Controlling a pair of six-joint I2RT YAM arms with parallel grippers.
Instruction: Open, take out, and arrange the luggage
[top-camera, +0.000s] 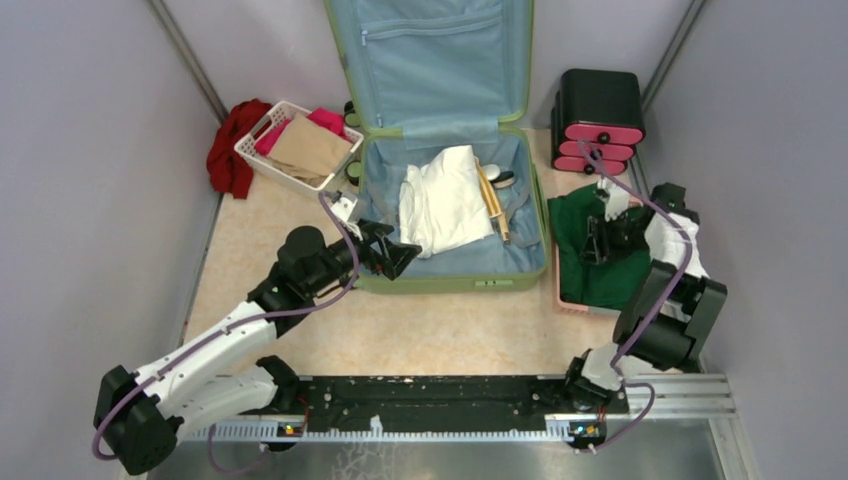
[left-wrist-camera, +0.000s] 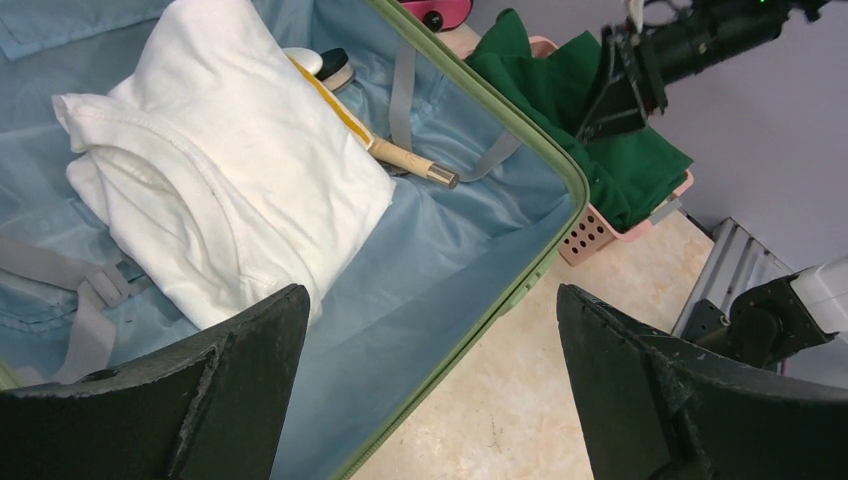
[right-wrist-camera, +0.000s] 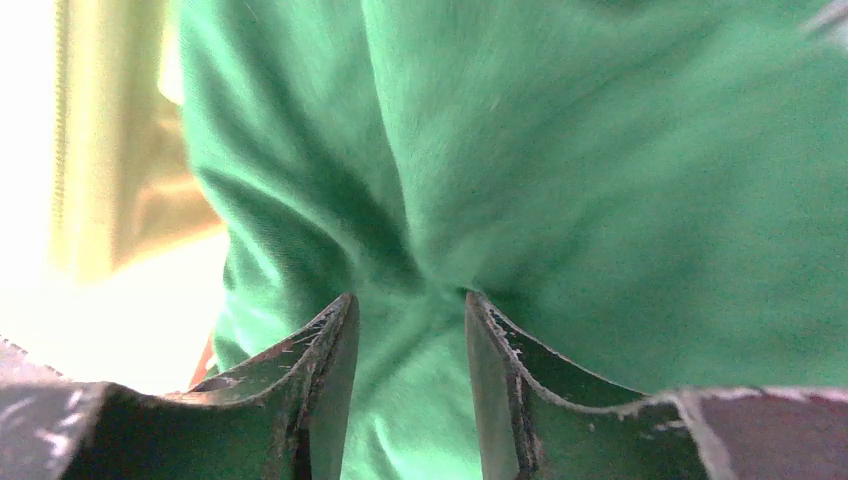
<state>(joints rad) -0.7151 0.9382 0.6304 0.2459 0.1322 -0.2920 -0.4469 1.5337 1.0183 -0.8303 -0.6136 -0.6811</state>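
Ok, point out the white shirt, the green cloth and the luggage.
white shirt (top-camera: 440, 200), top view, middle of the fold.
green cloth (top-camera: 575, 272), top view, its near part.
luggage (top-camera: 440, 284), top view, near green rim.

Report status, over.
Left gripper open at near edge of light-green hard-shell suitcase, lid up. Right gripper pinching dark green cloth in pink plastic basket. White folded garment inside.

The light-green luggage (top-camera: 450, 275) lies open on the counter, lid upright, blue lining showing, apparently still part-packed.
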